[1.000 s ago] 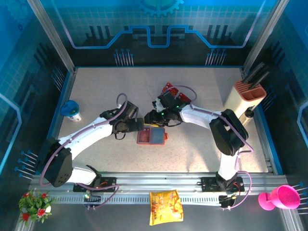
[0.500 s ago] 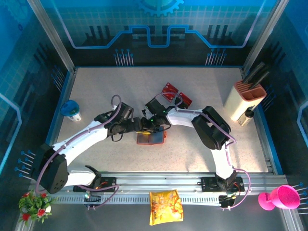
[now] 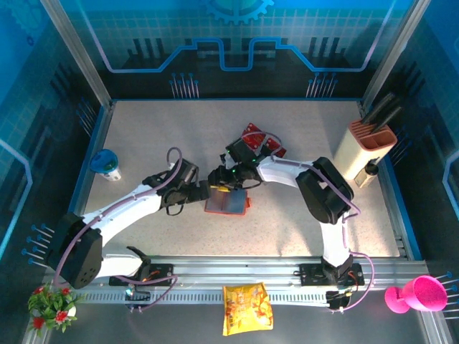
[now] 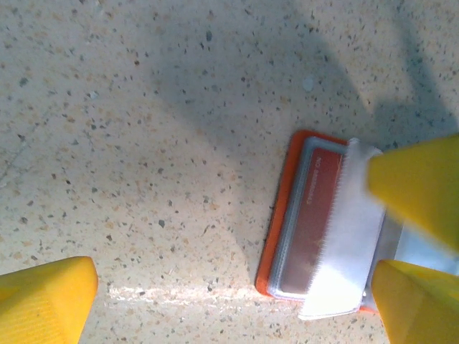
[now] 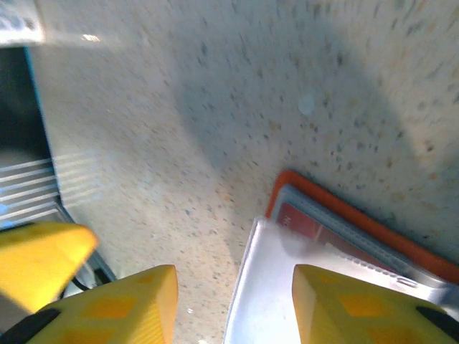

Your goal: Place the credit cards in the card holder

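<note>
Progress is partial, we judge. The card holder (image 3: 226,203) lies open on the worktop (image 3: 143,136), and one red card (image 4: 315,229) seems seated in its pocket. The right fingers (image 5: 129,308) stand part open just over the holder's edge. The left fingers (image 4: 46,301) stand wide apart, released, beside the holder. More credit cards (image 3: 276,150) lie behind, close together.
</note>
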`<state>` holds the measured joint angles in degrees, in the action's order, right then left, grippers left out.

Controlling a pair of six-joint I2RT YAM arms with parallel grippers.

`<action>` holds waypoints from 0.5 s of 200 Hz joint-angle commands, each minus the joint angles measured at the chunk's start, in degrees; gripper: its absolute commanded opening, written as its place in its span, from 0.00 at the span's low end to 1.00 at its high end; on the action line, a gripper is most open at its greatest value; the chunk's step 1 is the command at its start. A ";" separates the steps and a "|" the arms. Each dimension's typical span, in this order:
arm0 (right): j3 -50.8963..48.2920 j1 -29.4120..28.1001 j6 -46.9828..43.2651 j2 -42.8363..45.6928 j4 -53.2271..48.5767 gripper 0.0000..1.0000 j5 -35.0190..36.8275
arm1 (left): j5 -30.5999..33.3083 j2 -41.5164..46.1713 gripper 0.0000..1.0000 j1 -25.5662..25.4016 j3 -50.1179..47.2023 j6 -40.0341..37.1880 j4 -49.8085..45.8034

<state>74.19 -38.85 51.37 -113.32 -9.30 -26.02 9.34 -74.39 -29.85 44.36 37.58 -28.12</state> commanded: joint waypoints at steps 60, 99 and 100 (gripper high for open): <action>-1.04 7.58 -2.37 7.42 -1.34 0.46 -1.53 | -3.58 -6.52 0.99 -0.65 3.92 -0.91 2.98; -6.02 8.63 -5.13 10.96 -4.63 0.46 -0.43 | -3.99 -8.98 0.99 -1.44 6.87 -1.50 3.32; -6.27 8.71 -5.14 10.99 -4.61 0.46 -0.39 | -3.98 -9.09 0.99 -1.44 6.87 -1.48 3.33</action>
<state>72.31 -30.22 48.99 -105.75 -10.37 -26.30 6.50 -81.93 -30.48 48.45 37.32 -26.02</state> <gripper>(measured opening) 0.460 0.992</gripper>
